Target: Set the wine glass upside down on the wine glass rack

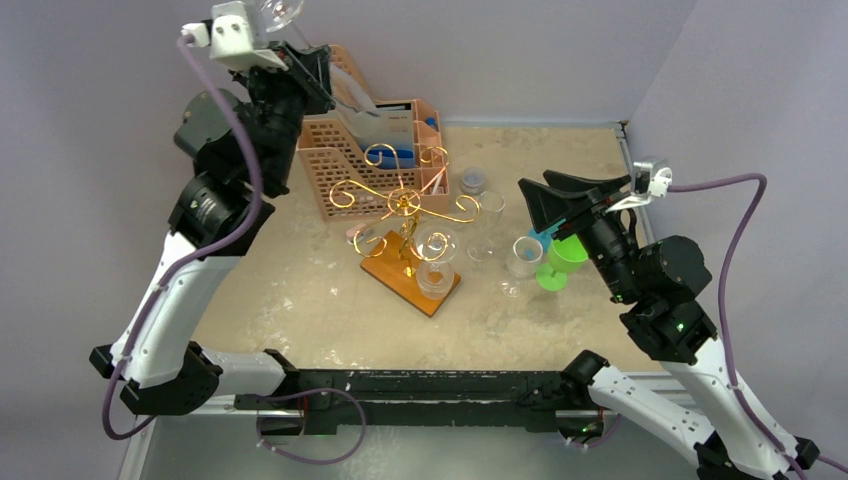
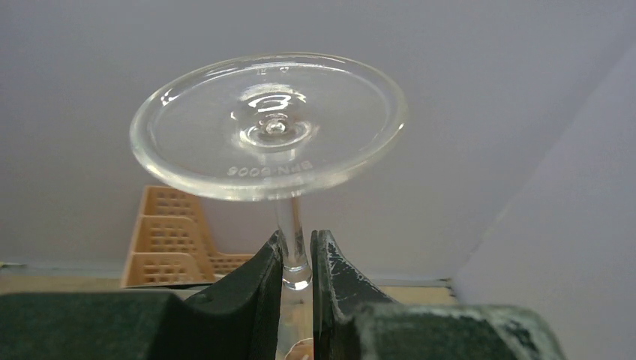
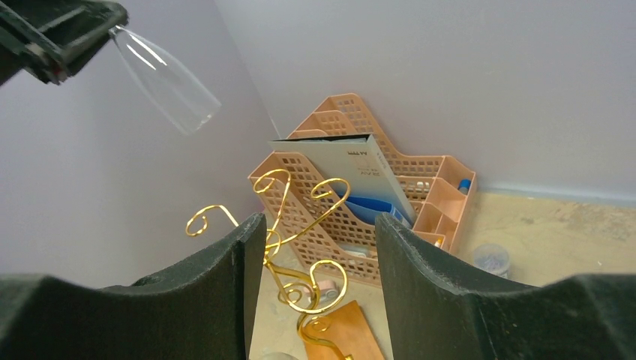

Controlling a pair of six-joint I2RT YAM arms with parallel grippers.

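Overhead, the left gripper (image 1: 298, 45) lifts the wine glass (image 1: 278, 10) at eleven o'clock, above the peach organizer (image 1: 330, 150). The wine glass rack (image 1: 405, 200) stands at centre, with a clear glass (image 1: 437, 262) at its five o'clock and a green goblet (image 1: 560, 262) at three. Left wrist: jaws clamped on the clear stem, foot uppermost. Right wrist: the right gripper (image 3: 319, 225) gapes empty before the rack's gold scrolls, the tilted bowl at ten o'clock.

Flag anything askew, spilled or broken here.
Nothing spilled or broken. Only the wine glass stands out: pinched by its stem in the left claw, raised well clear of the wine glass rack, its bowl slants down instead of hanging plumb.
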